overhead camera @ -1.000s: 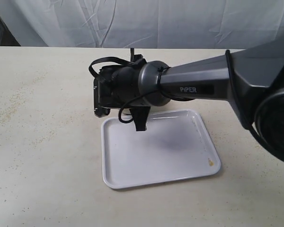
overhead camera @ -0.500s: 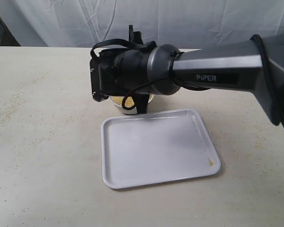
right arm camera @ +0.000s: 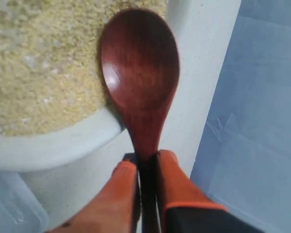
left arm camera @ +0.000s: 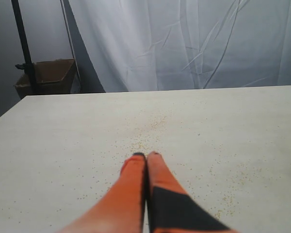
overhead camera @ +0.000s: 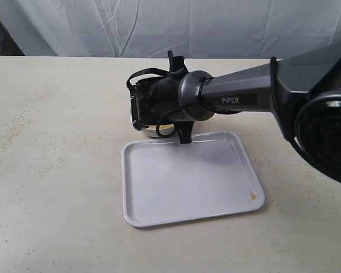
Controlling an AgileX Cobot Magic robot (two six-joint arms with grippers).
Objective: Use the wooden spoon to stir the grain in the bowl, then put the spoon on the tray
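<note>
Right fingers (right arm camera: 177, 182), orange with black pads: closed on the slim handle of the wooden spoon (right arm camera: 139, 77), which is clamped between them just behind the round head.

- Spoon head is seen projecting straight out beyond the fingertips, hollow side toward the wrist camera.
- Head is held over the rim of the white bowl (right arm camera: 53, 145), partly over the grain (right arm camera: 43, 68) and partly past the rim. Contact with the grain cannot be judged.
- Grain is noted as a flat yellow mass filling the bowl nearly to the rim.
- In the exterior view the bowl (overhead camera: 150, 131) is largely hidden by the right wrist; it stands on the table (overhead camera: 57, 170) just beside the tray's far edge.
- Tray (overhead camera: 182, 187): white, bare except for a small yellow speck (overhead camera: 252, 195) near one corner.

Left fingers (left arm camera: 131, 182): pressed together with nothing between them, held above the table, where loose grains (left arm camera: 150, 128) are scattered.

Writing: "PiPER" (overhead camera: 230, 100) is read in white letters on the right arm's grey housing.
</note>
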